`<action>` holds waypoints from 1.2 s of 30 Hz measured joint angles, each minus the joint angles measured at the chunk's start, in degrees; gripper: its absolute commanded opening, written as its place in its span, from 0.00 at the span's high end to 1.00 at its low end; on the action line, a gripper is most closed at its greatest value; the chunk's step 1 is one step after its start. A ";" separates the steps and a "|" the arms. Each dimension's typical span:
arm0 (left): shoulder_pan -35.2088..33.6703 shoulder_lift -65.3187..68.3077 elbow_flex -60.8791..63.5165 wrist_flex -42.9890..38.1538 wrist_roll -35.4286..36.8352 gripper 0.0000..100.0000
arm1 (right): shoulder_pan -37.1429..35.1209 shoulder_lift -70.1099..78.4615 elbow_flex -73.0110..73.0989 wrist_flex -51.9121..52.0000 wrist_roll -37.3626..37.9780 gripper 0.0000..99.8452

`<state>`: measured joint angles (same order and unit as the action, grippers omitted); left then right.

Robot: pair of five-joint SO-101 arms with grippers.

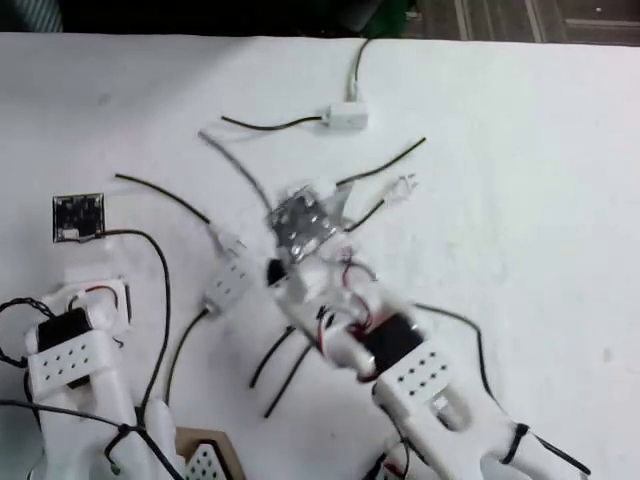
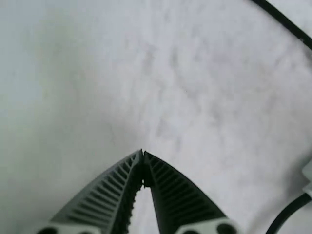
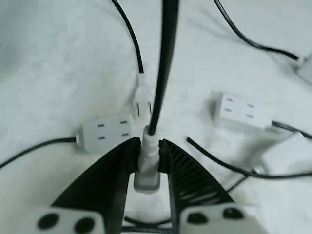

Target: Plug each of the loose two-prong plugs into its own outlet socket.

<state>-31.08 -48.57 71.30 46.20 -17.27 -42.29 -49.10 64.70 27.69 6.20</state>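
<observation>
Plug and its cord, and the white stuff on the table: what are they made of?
Plug: looks like smooth white plastic, slightly glossy. Cord: probably black rubber or vinyl, since it is smooth and bends in curves. Table cover: seems to be soft white cloth or felt, matte with a fuzzy, mottled surface.

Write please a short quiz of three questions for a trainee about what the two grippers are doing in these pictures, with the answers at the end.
1. True or false: the jaws of the left gripper stand wide open.
2. What does the right gripper hold? A) a white plug B) a battery C) nothing
3. Fill the gap: the cord that leaves the held plug is ___ in colour.

Key: 1 false (they are shut, with nothing between them); 2 A; 3 black.
</observation>
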 measured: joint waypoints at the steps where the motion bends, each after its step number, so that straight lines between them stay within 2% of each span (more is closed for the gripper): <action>1: 0.00 0.00 0.00 0.00 0.00 0.98 | -0.97 0.00 2.20 -4.66 0.00 0.98; 5: 0.00 0.00 0.00 0.00 0.00 0.98 | -5.10 2.81 5.63 -18.64 0.00 0.98; 15: 0.00 0.00 0.00 0.00 0.00 0.97 | -6.59 29.98 2.29 -37.98 0.00 0.98; 21: 0.00 0.00 0.00 0.00 0.00 0.97 | -6.68 41.32 1.49 -48.53 4.13 0.98; 36: 0.88 0.00 0.00 0.00 0.00 0.97 | -6.07 43.43 -0.44 -50.81 4.66 0.98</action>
<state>-30.20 -48.57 71.30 46.20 -17.27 -48.35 -5.67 64.26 -23.12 10.86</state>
